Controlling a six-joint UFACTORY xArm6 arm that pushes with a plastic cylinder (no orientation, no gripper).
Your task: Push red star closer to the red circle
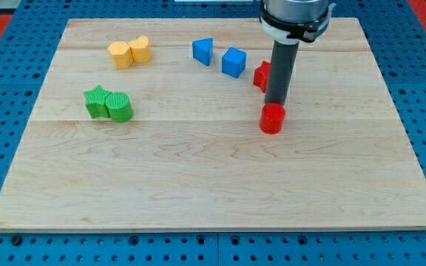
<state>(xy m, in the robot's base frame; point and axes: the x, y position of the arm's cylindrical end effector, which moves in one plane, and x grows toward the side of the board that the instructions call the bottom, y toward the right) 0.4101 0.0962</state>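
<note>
The red circle [272, 118] is a short red cylinder right of the board's middle. The red star [261, 75] lies just above it toward the view's top, mostly hidden behind my rod. My tip [276, 103] stands between the two, right behind the red circle's top edge and just below and right of the red star. Whether it touches either block I cannot tell.
A blue cube [234, 62] and a blue triangle [203, 51] lie left of the red star. A yellow pair of blocks [129, 52] sits at the top left. A green star [95, 100] touches a green cylinder [119, 107] at the left. The wooden board [213, 185] lies on a blue pegboard.
</note>
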